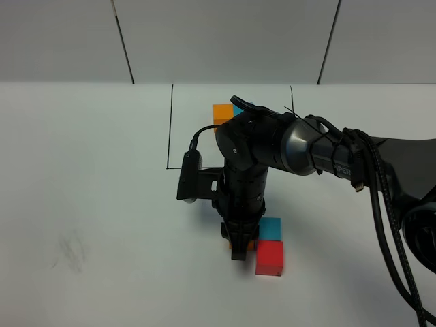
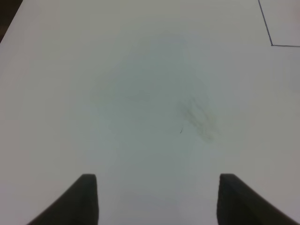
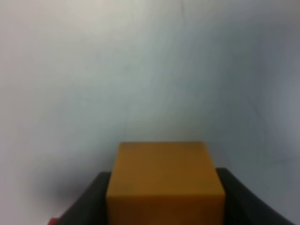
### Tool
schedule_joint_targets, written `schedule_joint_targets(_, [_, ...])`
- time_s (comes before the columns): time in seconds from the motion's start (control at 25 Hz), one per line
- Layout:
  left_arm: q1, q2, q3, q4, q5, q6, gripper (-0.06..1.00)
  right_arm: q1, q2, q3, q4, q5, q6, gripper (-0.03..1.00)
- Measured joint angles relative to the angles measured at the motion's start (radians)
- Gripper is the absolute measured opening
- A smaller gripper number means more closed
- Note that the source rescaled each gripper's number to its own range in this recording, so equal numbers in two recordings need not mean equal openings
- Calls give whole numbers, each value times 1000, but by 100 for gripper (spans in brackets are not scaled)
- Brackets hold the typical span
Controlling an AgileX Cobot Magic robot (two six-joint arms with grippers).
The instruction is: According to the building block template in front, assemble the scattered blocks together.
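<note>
Placing the orange block (image 3: 165,180) is the step in hand, by the look of it. It's pinched between the fingers of the right hand (image 1: 240,251), low in the middle of the overhead frame, just left of the blue block (image 1: 272,228) and red block (image 1: 269,258), which are already touching. The template (image 1: 223,112) is mostly hidden behind the arm, upper middle, inside the black outline (image 1: 169,126). To do this well, the orange cube should be slid flush against the blue one's left face, edges lined up, then released gently so nothing gets nudged. The left hand (image 2: 157,199) is spread wide over bare counter (image 2: 140,93), nothing held.
</note>
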Motion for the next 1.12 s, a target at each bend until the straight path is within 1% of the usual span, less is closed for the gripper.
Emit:
schedule_joint_targets(0.24, [0,0,0,0,0,0,22,-1,0,0,10,-1,0,26])
schedule_joint_targets(0.28, [0,0,0,0,0,0,22,-1,0,0,10,-1,0,28])
schedule_joint_targets(0.36, [0,0,0,0,0,0,22,-1,3,0,16,-1,0,38])
schedule_joint_targets(0.48, [0,0,0,0,0,0,22,-1,3,0,17,-1,0,61])
schedule_joint_targets(0.56, [0,0,0,0,0,0,22,-1,3,0,17,-1,2,73])
schedule_joint_targets(0.64, [0,0,0,0,0,0,22,-1,2,0,17,-1,8,82])
schedule_joint_targets(0.72, [0,0,0,0,0,0,22,-1,-1,0,14,0,27,87])
schedule_joint_targets(0.84, [0,0,0,0,0,0,22,-1,-30,0,-7,2,72,90])
schedule_joint_targets(0.96, [0,0,0,0,0,0,22,-9,-104,0,-7,-2,130,90])
schedule_joint_targets(1.04, [0,0,0,0,0,0,22,-38,-170,0,2,-6,186,90])
schedule_joint_targets(1.12, [0,0,0,0,0,0,22,-90,-249,0,0,-2,239,90])
